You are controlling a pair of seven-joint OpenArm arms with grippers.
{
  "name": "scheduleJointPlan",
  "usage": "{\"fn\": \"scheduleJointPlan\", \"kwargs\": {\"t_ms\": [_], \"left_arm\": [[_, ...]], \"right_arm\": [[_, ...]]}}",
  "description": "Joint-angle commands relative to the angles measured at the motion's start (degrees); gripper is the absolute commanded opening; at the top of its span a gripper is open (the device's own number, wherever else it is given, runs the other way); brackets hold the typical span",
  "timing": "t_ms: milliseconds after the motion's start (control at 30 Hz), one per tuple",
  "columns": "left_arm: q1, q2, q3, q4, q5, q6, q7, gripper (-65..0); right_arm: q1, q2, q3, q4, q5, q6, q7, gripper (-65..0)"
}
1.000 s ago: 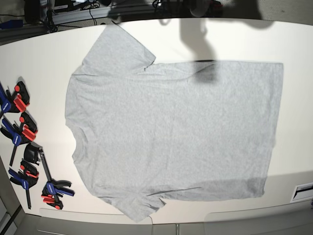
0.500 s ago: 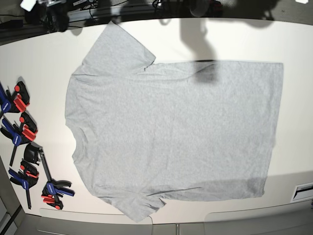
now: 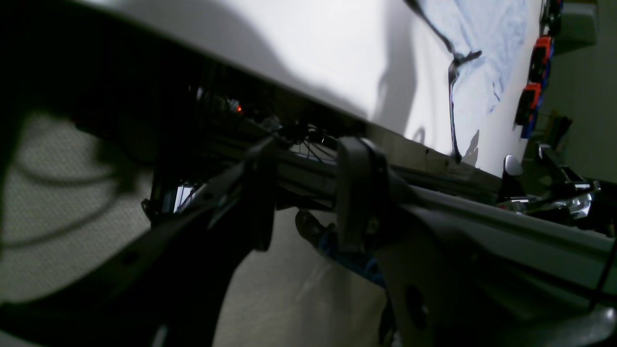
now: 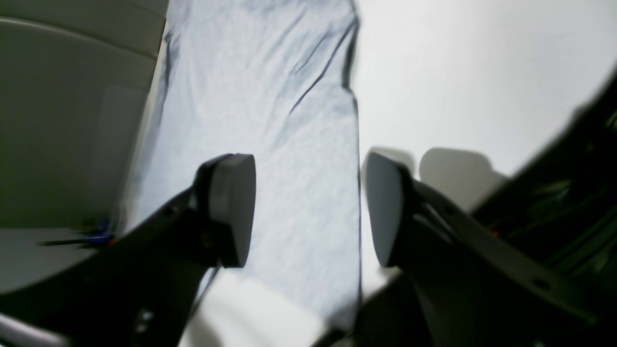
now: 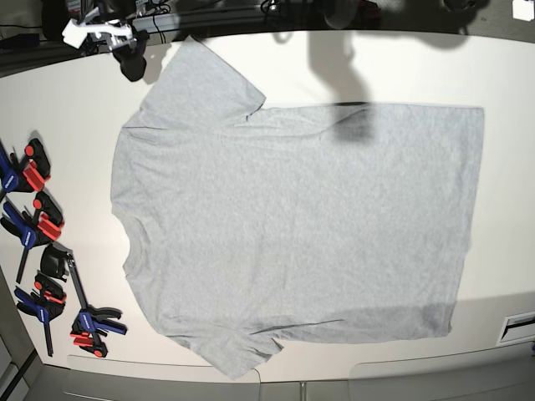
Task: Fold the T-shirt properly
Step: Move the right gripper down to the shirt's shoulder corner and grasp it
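The white table (image 5: 67, 109) carries the T-shirt (image 5: 292, 225), spread flat and plain side up. Our right gripper (image 4: 308, 207), fingers wide apart and empty, hovers near the sleeve (image 5: 205, 83); a shallow pinch could bunch the cloth. Our left gripper (image 3: 308, 193), fingers parted, hangs off the table edge. Clamps (image 5: 38, 225) sit close.

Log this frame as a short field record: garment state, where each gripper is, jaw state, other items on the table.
garment: T-shirt spread flat on the table, plain side up, unfolded
right gripper: open, above the shirt's sleeve edge at the far corner, holding nothing
left gripper: jaws apart, beyond the table's edge, away from the shirt
other items: clamps beside the collar end
fold progress: none started
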Motion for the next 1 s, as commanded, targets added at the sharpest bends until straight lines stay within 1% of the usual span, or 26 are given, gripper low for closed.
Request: {"fn": "scheduleJointPlan", "kwargs": {"t_ms": [0,33,67,133,167,267,467,567,633,667,767,833,967], "left_arm": [[0.6,-0.3,-0.5,0.5,-1.2,-0.5,-0.3,-46.0],[0.2,-0.4,-0.5,0.5,-1.2,-0.5,-0.3,-46.0],[-0.2,-0.4,-0.5,0.5,-1.2,-0.5,-0.3,-46.0],[-1.0,-0.4,-0.5,0.5,-1.2,-0.5,-0.3,-46.0],[-1.4,-0.4,-0.5,0.5,-1.2,-0.5,-0.4,-45.9],[-3.0,-0.3,-0.5,0.5,-1.2,-0.5,-0.5,-45.9],[-4.4,-0.4,-0.5,0.5,-1.2,-0.5,-0.5,-45.9],[-4.4,-0.4,-0.5,0.5,-1.2,-0.5,-0.6,-45.9],[-4.6,-0.4,-0.5,0.5,-1.2,-0.5,-0.5,-45.9],[-4.6,-0.4,-0.5,0.5,-1.2,-0.5,-0.5,-45.9],[-4.9,-0.4,-0.5,0.5,-1.2,-0.5,-0.5,-45.9],[-4.9,-0.4,-0.5,0.5,-1.2,-0.5,-0.5,-45.9],[-4.9,-0.4,-0.5,0.5,-1.2,-0.5,-0.3,-45.9]], "right_arm": [[-0.7,0.0,-0.1,0.9,-1.3,0.9,2.5,-30.5],[-0.7,-0.3,-0.4,0.9,-3.2,0.9,3.8,-30.5],[-0.7,-0.6,-0.8,0.9,-4.3,0.9,4.0,-30.5],[-0.2,-0.8,-1.8,0.9,-4.4,0.7,2.6,-30.5],[0.2,-0.8,-2.4,0.7,-4.9,-0.2,1.8,-30.5],[2.6,-0.4,-4.7,-1.4,-10.3,-2.2,1.5,-30.5],[5.3,-0.4,-8.4,-7.2,-11.5,-2.2,1.3,-30.5],[6.0,-0.5,-8.0,-7.3,-12.0,-2.3,3.2,-30.5],[7.4,-0.2,-6.7,-7.3,-13.7,-2.3,3.3,-30.5],[8.3,-0.1,-5.9,-7.3,-14.8,-2.3,2.7,-30.5],[11.0,0.9,-4.0,-7.4,-15.4,-2.3,0.1,-30.5],[12.4,1.7,-3.4,-7.4,-17.9,-2.3,-0.8,-30.5],[14.4,3.2,-3.0,-7.4,-21.4,-4.4,-1.4,-30.5]]}}
